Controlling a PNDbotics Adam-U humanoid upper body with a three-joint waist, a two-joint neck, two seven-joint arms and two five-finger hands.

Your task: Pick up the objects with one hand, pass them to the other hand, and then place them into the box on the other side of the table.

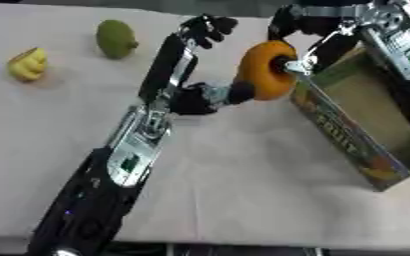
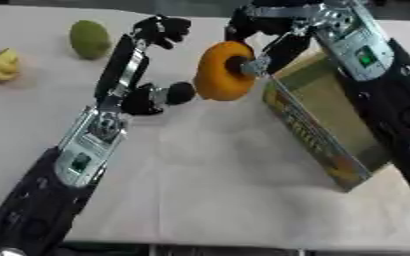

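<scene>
An orange round fruit [image 1: 261, 75] hangs above the table, just left of the open cardboard box [image 1: 366, 115]. My right hand [image 2: 287, 45] comes in from the upper right, with its fingers and thumb curled round the fruit's top and right side. My left hand [image 1: 172, 62] reaches up from the lower left. Its fingers [image 1: 208, 27] are lifted away from the fruit, and its thumb [image 1: 230, 93] is also clear of the lower left side. A green fruit [image 1: 117, 38] and a yellow fruit [image 1: 27, 64] lie at the far left of the table.
The box stands askew along the right side, with a printed long wall [image 1: 344, 132] facing the middle. A pale cloth [image 1: 243, 190] covers the table. The table's front edge runs along the bottom.
</scene>
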